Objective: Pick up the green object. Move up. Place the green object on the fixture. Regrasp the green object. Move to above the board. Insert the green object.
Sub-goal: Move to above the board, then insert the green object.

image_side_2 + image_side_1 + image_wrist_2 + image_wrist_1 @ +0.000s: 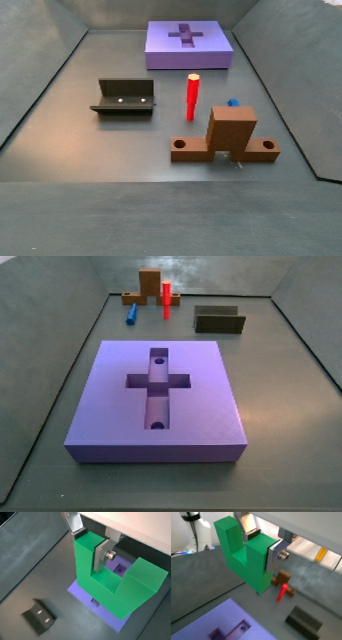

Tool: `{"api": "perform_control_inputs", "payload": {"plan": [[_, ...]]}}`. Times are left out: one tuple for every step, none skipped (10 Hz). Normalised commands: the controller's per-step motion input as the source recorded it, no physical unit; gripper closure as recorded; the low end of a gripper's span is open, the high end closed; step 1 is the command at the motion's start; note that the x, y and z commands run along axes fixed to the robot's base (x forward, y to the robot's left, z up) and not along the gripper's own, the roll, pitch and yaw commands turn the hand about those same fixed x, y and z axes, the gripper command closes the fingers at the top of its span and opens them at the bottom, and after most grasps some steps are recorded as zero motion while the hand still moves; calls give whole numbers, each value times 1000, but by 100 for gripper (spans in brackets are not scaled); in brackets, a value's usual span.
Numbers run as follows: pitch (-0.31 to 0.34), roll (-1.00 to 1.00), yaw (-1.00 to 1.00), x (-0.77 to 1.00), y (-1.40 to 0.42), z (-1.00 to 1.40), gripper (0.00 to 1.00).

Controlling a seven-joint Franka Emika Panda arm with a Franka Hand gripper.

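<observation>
In both wrist views the claw [264, 548] was clamped on the green object [243, 556], its silver fingers [103, 553] pressed against one upright arm of the U-shaped piece, 1 plate on the outside and 1 inside the notch. The piece hung in the air above the floor, and in a wrist view [117, 582] part of the board [93, 598] lay directly beneath it. Neither side view showed the claw or the green object.

In a side view, taken left to right, the blue peg [134, 316] lay near the far left corner of the floor, with the brown block [146, 287] behind it and the red peg [167, 295] standing upright just beside that block. The fixture [219, 320] sat further right, near the far edge. The board [187, 416] filled the middle and near part of the floor, its cross-shaped recess [159, 381] open, with 2 small round holes in it.

In the other fixed camera the fixture [124, 98] stood at the left, the red peg [193, 96] in the middle, and the brown block [230, 133] on its base at the right, well apart from the board [189, 45] at the far edge.
</observation>
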Motion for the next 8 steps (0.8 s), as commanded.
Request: {"api": "perform_control_inputs", "payload": {"plan": [[-28,-1000,86,-94,-46,20,100],[-61,-925,69,-84,-1,0,100],[-69,-777,54,-75,19,2,100],[-61,-416,14,-59,19,1,100],[0,0,0,3,0,-26,100],[0,-3,0,131,0,-254,100],[-19,-90,3,166,43,-674,100],[-51,-96,6,174,0,-889,100]]}}
